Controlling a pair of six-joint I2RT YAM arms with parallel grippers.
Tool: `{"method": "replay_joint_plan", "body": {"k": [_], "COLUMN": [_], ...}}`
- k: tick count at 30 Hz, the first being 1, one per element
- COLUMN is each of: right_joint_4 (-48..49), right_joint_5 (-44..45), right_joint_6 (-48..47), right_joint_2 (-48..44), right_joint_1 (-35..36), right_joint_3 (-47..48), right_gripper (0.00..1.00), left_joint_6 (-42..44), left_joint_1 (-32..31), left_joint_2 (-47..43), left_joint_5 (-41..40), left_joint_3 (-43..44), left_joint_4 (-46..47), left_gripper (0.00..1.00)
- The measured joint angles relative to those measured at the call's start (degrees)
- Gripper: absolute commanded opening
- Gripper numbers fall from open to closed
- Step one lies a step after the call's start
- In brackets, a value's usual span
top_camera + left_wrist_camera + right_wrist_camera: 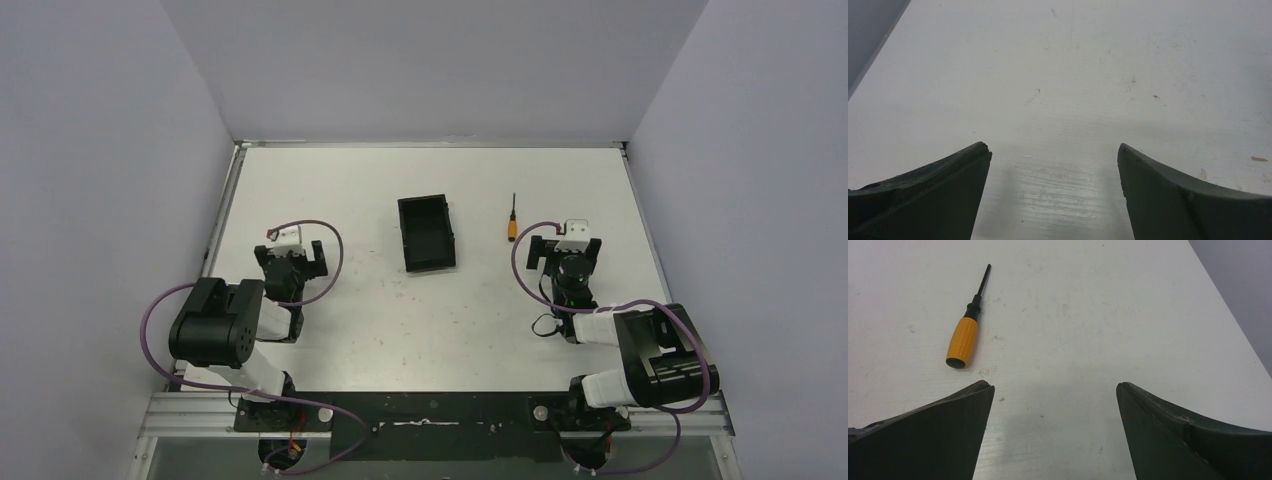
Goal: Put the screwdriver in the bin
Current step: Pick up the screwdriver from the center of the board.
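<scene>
The screwdriver [512,220] with its orange handle lies on the white table, right of the bin, shaft pointing away from me. It also shows in the right wrist view [964,335], ahead and left of the fingers. The black bin [426,233] sits open and empty at the table's middle. My right gripper [566,240] is open and empty, just right of and nearer me than the screwdriver; in its own view [1055,387] the jaws stand wide apart. My left gripper [292,252] is open and empty over bare table [1054,147], left of the bin.
The table [340,190] is walled by grey panels at the left, back and right. Its right edge [1233,315] runs close to the right gripper. The left edge [878,50] shows in the left wrist view.
</scene>
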Motion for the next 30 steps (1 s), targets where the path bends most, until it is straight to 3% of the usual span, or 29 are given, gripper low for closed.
{"method": "replay_joint_plan", "body": {"k": [17, 30], "right_joint_4": [-2.0, -28.6], "right_joint_5": [-1.8, -2.4], "right_joint_6": [-1.3, 2.4], "right_joint_2": [-3.2, -10.8], "right_joint_1": [-0.5, -0.5], "right_joint_3": [-0.5, 20.3], "right_gripper": [1.0, 1.0], "left_joint_6": [0.0, 0.0], "left_joint_1": [0.0, 0.0], "left_joint_2": [0.0, 0.0], "left_joint_5": [0.0, 0.0], "left_joint_3": [0.0, 0.0], "left_joint_4": [0.0, 0.0], "left_gripper": [0.97, 0.97]}}
